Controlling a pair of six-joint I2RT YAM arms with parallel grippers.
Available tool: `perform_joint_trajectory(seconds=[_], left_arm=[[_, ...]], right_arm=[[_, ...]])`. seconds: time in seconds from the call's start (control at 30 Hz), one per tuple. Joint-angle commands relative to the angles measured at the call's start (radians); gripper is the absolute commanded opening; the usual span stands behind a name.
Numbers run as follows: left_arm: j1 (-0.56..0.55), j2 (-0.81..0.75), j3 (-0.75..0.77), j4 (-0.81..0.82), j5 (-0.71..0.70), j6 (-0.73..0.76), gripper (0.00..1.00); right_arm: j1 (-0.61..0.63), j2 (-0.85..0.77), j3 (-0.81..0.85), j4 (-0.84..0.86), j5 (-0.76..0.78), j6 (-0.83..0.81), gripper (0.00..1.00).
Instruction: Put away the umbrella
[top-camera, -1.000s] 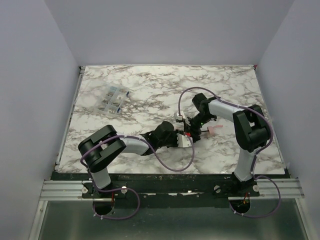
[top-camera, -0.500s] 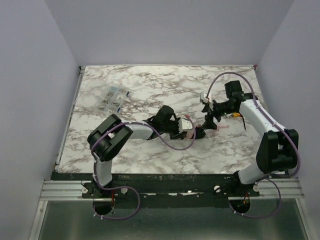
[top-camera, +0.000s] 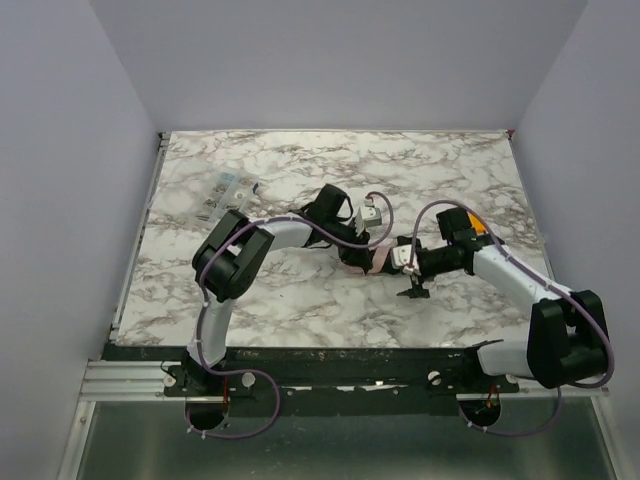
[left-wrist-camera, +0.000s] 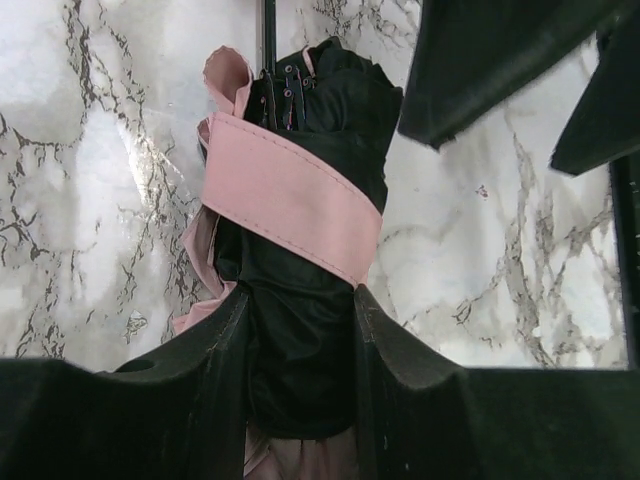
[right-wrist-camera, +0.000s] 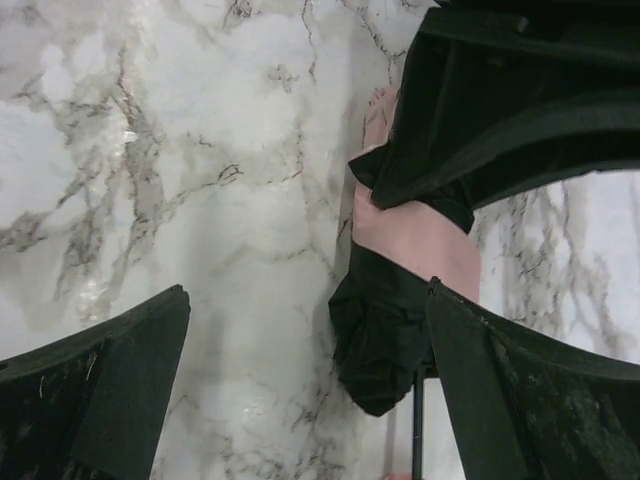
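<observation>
Left gripper (left-wrist-camera: 300, 298) is clamped on the folded umbrella (left-wrist-camera: 300, 355), fingers pinching the dark bundle just below the pink strap (left-wrist-camera: 290, 195) wrapped around it. In the overhead view this sits slightly right of centre on the marble table (top-camera: 250, 300). Right gripper (right-wrist-camera: 305, 292) has its jaws spread wide and grips nothing; the umbrella's end lies between them, close against the finger at lower right of that wrist view, contact there unclear.

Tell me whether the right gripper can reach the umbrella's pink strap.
Probably yes: the right gripper stands open right at the strap, though the left gripper, shut on the umbrella, crowds one side.
</observation>
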Motion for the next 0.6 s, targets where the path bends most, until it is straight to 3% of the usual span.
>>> perform_joint_trajectory(seconds=[0.0, 0.13, 0.4, 0.5, 0.57], left_arm=[[-0.003, 0.216, -0.001, -0.435, 0.004, -0.064, 0.0], [0.004, 0.243, 0.01, -0.458, 0.023, -0.081, 0.0], [0.017, 0.288, 0.07, -0.533, 0.078, -0.088, 0.0], [0.022, 0.287, 0.084, -0.535, 0.096, -0.101, 0.0], [0.03, 0.275, 0.082, -0.516, 0.115, -0.123, 0.02]], right_arm=[[0.081, -0.038, -0.062, 0.295, 0.14, 0.05, 1.0], [0.154, -0.023, -0.142, 0.474, 0.266, 0.085, 1.0], [0.243, 0.107, -0.195, 0.627, 0.502, 0.071, 0.95], [0.25, 0.157, -0.181, 0.594, 0.547, 0.059, 0.83], [0.253, 0.185, -0.164, 0.549, 0.571, 0.054, 0.64]])
